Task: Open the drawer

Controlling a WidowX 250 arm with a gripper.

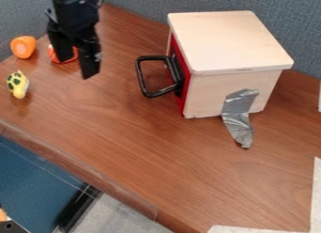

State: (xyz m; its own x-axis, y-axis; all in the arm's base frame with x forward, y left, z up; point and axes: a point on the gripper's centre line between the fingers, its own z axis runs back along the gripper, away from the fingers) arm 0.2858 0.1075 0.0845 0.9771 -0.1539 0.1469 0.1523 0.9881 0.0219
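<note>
1. Near right, on the wooden desk (119,133): silver tape (238,115), running down from a pale wooden box (232,42).
2. Right of centre, in the left side of that box: a closed drawer, red front (176,46), black loop handle (140,76) jutting left.
3. Left edge: a yellow toy with dark spots (18,84).
4. Far left, hanging above the desk, apart from the handle: the black gripper (75,69), fingers spread, pinching nothing.
5. Beyond: a red-orange toy (74,53), partly hidden; left of it, an orange toy (23,47).
</note>
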